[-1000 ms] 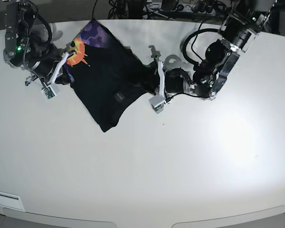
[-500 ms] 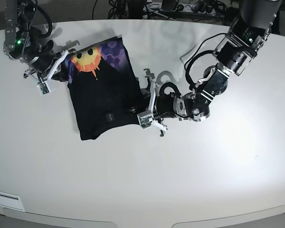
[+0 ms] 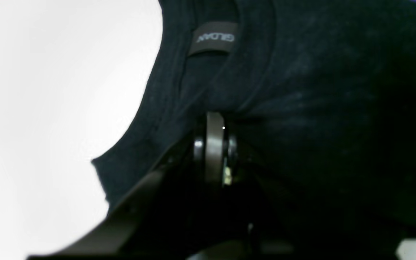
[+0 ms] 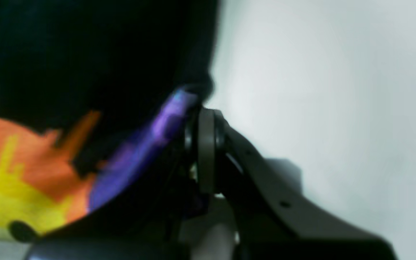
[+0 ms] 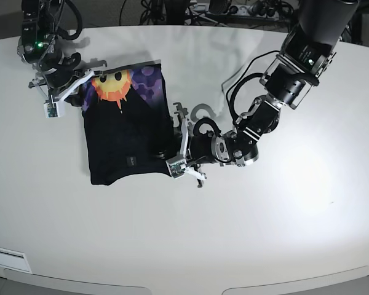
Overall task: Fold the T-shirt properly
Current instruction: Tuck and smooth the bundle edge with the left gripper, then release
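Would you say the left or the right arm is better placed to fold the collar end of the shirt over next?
Probably left: the left gripper sits at the T-shirt edge beside the collar label, while the right gripper is at the printed end.

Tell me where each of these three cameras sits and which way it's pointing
Base: high overhead, looking down on the white table, both arms and the black cloth T-shirt.
Left wrist: on the left gripper, facing the T-shirt's collar label; dark gripper parts show.
Right wrist: on the right gripper, facing the orange-yellow sun print.
All three share the T-shirt.
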You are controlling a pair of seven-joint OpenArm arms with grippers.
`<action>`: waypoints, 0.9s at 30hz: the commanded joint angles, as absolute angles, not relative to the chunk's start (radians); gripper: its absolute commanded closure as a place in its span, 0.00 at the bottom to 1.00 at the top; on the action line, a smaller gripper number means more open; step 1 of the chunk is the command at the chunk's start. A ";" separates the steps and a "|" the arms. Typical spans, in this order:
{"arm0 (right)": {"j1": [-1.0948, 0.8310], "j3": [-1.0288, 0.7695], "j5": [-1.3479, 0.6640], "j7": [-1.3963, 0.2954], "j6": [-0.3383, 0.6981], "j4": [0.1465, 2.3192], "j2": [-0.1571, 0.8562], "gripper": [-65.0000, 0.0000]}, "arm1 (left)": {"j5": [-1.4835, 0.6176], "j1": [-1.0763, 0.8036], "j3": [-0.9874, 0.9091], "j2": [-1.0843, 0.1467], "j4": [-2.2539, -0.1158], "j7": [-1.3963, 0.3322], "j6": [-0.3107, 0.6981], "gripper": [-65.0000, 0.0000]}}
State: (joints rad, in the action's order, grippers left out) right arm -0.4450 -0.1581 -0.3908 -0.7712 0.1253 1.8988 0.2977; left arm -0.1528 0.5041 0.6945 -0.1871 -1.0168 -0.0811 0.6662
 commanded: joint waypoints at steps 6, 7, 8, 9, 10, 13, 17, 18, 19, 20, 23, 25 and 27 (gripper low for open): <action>-0.474 -0.280 -0.215 -0.873 -0.054 1.969 0.310 1.00 | -0.090 0.535 0.595 -0.205 -1.028 -0.183 0.576 1.00; -0.476 -0.302 -0.207 -0.876 -0.075 1.991 0.310 1.00 | -0.091 0.538 0.581 -0.205 -1.028 -0.180 0.576 1.00; -0.477 -0.324 -0.208 -0.875 -0.088 2.016 0.310 1.00 | -0.097 0.542 0.571 -0.205 -1.028 -0.180 0.583 1.00; -0.479 -0.346 -0.215 -0.870 -0.086 2.044 0.310 1.00 | -0.114 0.548 0.565 -0.205 -1.028 -0.180 0.603 1.00; -0.479 -0.364 -0.238 -0.859 -0.066 2.074 0.310 1.00 | -0.134 0.556 0.559 -0.205 -1.028 -0.180 0.633 1.00; -0.479 -0.402 -0.351 -0.810 0.038 2.155 0.310 1.00 | -0.204 0.592 0.559 -0.205 -1.028 -0.180 0.698 1.00; -0.490 -0.406 -0.399 -0.759 0.151 2.208 0.310 1.00 | -0.294 0.643 0.558 -0.205 -1.028 -0.184 0.698 1.00; -0.490 -0.406 -0.407 -0.755 0.168 2.213 0.310 1.00 | -0.306 0.656 0.557 -0.205 -1.028 -0.185 0.698 1.00; -0.490 -0.406 -0.421 -0.751 0.191 2.215 0.310 1.00 | -0.316 0.669 0.553 -0.205 -1.028 -0.188 0.698 1.00; -0.490 -0.406 -0.442 -0.745 0.218 2.217 0.310 1.00 | -0.332 0.681 0.546 -0.205 -1.028 -0.191 0.698 1.00; -0.487 -0.407 -0.527 -0.733 0.301 2.217 0.310 1.00 | -0.450 0.719 0.512 -0.205 -1.031 -0.275 0.698 1.00; -0.487 -0.406 -0.614 -0.733 0.385 2.217 0.310 1.00 | -0.559 0.732 0.474 -0.205 -1.041 -0.404 0.698 1.00; -0.487 -0.406 -0.693 -0.725 0.490 2.217 0.310 1.00 | -0.667 0.728 0.425 -0.205 -1.056 -0.558 0.698 1.00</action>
State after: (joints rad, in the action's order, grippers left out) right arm -0.4892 -0.3985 -0.6899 -0.7536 0.5018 2.1994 0.2985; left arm -0.6632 0.6979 0.4274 -0.2054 -1.0393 -0.5987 0.6930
